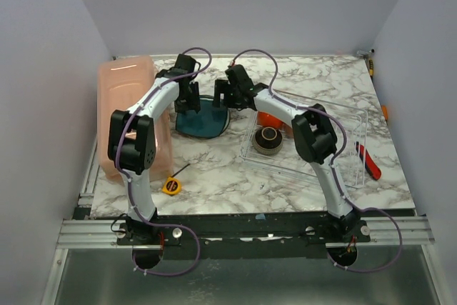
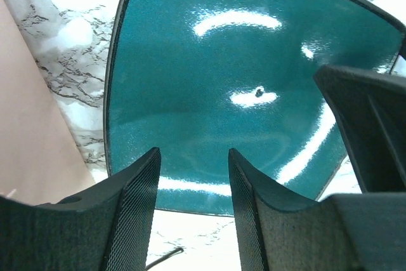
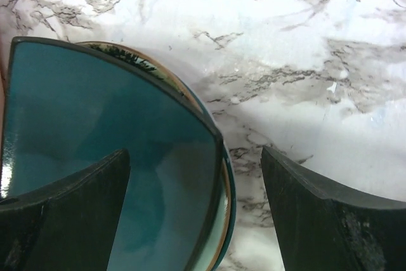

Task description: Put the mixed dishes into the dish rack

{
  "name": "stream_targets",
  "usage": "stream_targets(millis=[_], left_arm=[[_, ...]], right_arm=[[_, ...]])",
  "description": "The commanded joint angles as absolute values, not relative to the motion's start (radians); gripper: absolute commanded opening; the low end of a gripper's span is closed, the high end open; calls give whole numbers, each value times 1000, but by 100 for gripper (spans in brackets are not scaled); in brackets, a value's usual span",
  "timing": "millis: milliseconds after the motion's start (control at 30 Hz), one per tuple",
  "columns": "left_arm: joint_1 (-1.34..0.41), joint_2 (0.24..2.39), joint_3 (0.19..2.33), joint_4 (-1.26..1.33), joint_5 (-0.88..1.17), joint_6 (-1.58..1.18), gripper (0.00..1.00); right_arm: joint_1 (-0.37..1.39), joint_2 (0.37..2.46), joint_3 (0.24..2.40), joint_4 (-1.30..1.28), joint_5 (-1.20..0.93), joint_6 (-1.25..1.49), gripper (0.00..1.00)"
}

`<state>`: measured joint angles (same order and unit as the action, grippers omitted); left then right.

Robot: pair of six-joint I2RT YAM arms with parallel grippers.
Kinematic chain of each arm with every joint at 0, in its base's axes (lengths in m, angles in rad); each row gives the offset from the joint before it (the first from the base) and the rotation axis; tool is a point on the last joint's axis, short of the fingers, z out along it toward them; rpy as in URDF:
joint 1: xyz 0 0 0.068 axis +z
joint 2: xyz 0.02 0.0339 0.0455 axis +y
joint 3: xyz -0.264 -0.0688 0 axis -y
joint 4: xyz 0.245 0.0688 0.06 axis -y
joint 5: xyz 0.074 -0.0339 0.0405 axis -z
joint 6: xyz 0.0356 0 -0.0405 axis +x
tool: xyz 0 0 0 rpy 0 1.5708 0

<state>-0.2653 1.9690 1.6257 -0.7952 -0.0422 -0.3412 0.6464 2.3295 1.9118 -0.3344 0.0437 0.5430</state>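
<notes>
The teal rounded-square plate (image 1: 202,122) lies on the marble table, on top of a round dish with a pale green and tan rim (image 3: 219,220). My left gripper (image 1: 188,105) is open over the plate's left side; in the left wrist view (image 2: 193,152) its fingers stand above the plate's (image 2: 241,80) edge. My right gripper (image 1: 227,101) is open, and in its wrist view (image 3: 195,152) the plate's (image 3: 95,131) right edge lies between the fingers. The dark brown bowl (image 1: 269,139) and the orange bowl (image 1: 269,118) sit in the clear dish rack (image 1: 335,141). The mug is out of view.
A long salmon-pink tub (image 1: 128,105) lies along the table's left side, close to my left arm. A yellow tape measure (image 1: 171,186) sits near the front left. A red and black tool (image 1: 368,160) lies right of the rack. My right gripper's body (image 2: 371,131) shows in the left wrist view.
</notes>
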Motion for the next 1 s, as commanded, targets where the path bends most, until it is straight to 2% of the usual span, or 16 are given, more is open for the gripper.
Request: stream_targets(millis=[0, 133, 167, 267, 333, 500, 533, 600, 667, 767, 967], left_arm=[[-282, 1886, 1634, -786, -12, -333, 49], [-302, 1853, 1632, -786, -27, -321, 50], [-307, 1846, 1632, -785, -33, -319, 50], [-319, 1827, 1631, -782, -43, -313, 51], [-326, 1818, 1628, -782, -58, -309, 51], [-341, 1790, 1621, -775, -99, -296, 51], [-343, 1782, 1615, -773, -107, -294, 51], [-351, 1769, 1605, -765, -127, -288, 52], [-360, 1757, 1597, -761, -147, -282, 52], [-375, 1738, 1584, -751, -156, -272, 53], [-400, 1636, 1484, -661, -102, -270, 62]], right_arm=[[621, 2372, 1903, -241, -132, 480, 85], [608, 2377, 1872, -178, -206, 460, 77], [605, 2377, 1867, -170, -222, 457, 71], [602, 2376, 1850, -147, -250, 452, 64], [597, 2378, 1839, -135, -267, 451, 51], [592, 2364, 1814, -119, -259, 424, 36], [592, 2356, 1809, -114, -247, 414, 32], [591, 2339, 1804, -114, -236, 404, 18], [590, 2318, 1803, -121, -232, 391, 15], [590, 2277, 1790, -130, -212, 375, 0], [589, 2222, 1767, -148, -260, 394, 0]])
